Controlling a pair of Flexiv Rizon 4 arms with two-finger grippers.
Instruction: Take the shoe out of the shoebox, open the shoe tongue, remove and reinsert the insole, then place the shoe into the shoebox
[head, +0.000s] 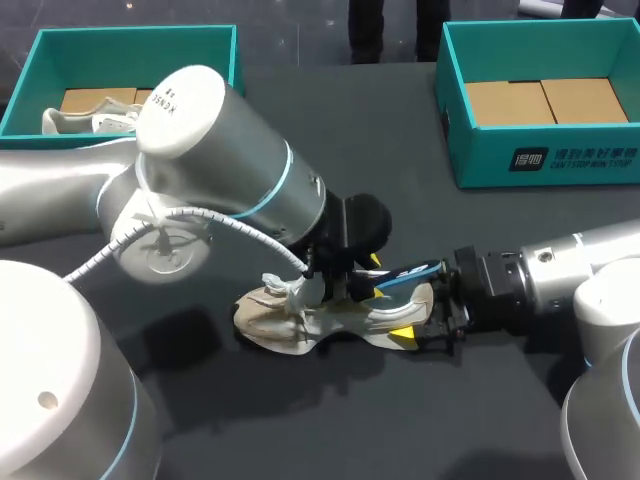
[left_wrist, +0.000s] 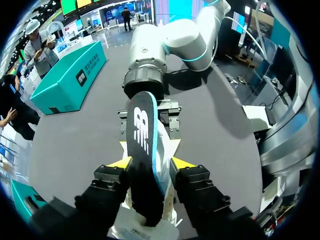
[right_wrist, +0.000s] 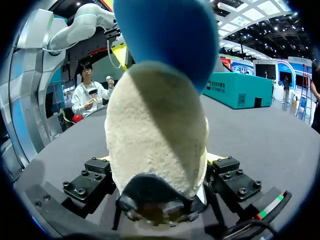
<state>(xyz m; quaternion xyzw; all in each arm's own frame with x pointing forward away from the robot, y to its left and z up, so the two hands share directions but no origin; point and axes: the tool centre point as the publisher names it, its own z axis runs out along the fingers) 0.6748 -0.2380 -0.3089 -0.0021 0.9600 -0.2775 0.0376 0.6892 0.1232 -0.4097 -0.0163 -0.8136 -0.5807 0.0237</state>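
As right gripper (right_wrist: 159, 172) clamps shoe (head: 300, 320), left (left_wrist: 151, 164) pinches insole (left_wrist: 141, 130).

Shoe (head: 272, 320) lies on table (head: 300, 430), left shoebox (head: 130, 36) and right shoebox (head: 560, 152) behind.

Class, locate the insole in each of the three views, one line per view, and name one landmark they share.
Head view: the insole slants out of the shoe, dark with a blue edge.
Left wrist view: the insole stands on edge between the left gripper's fingers.
Right wrist view: its blue side rises above the shoe's heel, held in the right gripper.
Shared landmark: the shoe, in all three.
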